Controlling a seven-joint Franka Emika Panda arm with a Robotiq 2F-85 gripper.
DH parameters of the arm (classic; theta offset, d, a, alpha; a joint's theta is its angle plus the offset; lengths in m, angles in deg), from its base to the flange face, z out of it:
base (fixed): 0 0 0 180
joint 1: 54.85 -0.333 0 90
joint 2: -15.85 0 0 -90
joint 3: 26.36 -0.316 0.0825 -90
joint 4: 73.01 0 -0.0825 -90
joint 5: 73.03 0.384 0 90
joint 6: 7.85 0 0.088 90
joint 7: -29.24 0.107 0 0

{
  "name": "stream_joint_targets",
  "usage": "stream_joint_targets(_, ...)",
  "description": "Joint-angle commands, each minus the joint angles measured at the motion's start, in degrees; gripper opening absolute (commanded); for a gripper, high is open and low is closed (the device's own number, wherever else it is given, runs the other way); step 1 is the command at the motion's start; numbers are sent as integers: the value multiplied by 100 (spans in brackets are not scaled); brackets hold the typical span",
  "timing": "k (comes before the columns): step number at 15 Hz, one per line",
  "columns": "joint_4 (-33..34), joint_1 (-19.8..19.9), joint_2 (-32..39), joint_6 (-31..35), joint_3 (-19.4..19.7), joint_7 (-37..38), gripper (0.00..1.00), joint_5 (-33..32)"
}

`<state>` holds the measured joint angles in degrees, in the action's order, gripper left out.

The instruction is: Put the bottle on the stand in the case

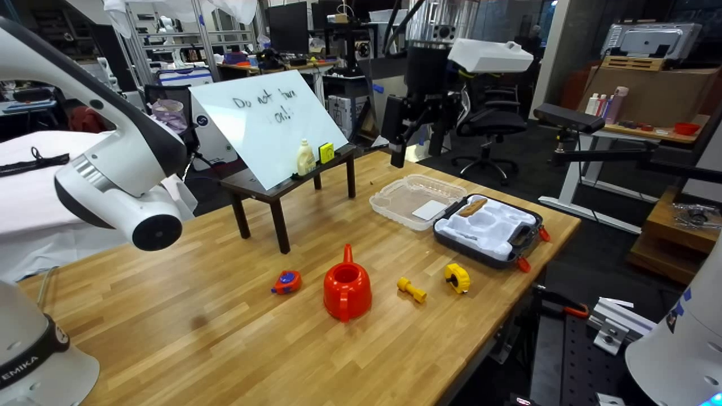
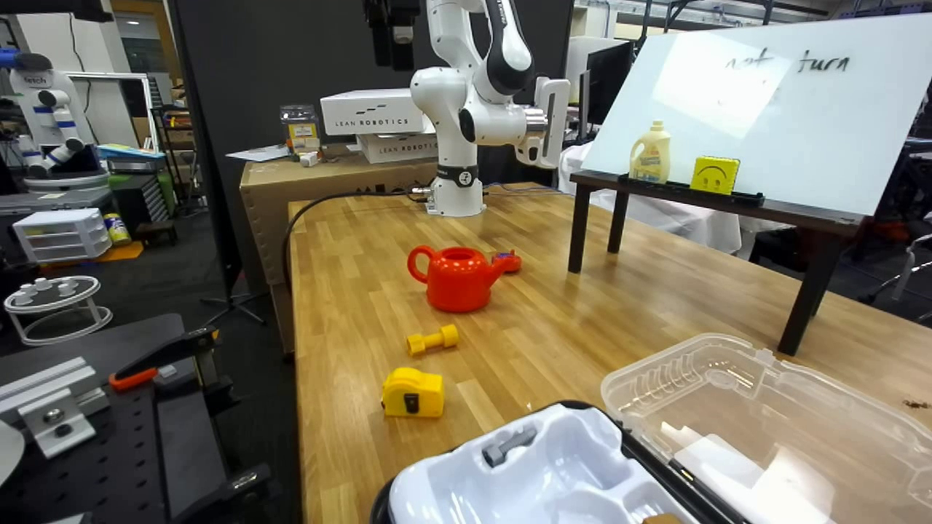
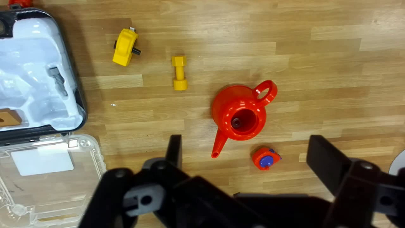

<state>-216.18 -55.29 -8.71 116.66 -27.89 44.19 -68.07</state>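
One dark stand (image 1: 254, 188), upper left of centre in an exterior view, bears the upright cream bottle (image 1: 306, 158); at upper centre-right hangs the gripper (image 1: 417, 151), spread wide and empty; the case (image 1: 467, 248) lies unlidded right of centre.

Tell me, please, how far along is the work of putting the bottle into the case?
Done: the case lies open, its clear lid folded back. In hand: nothing; the gripper is open and holds nothing in the wrist view. Left: grasping, carrying and placing, since the bottle stands on the dark stand.
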Motion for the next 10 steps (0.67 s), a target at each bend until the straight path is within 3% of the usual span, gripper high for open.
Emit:
stream_joint_targets(1,10,57,0,-16,-51,-23,100,27)
stream_joint_targets(6,62,54,43,8,-51,15,100,65)
stream_joint_targets(10,523,142,483,69,-78,565,100,183)
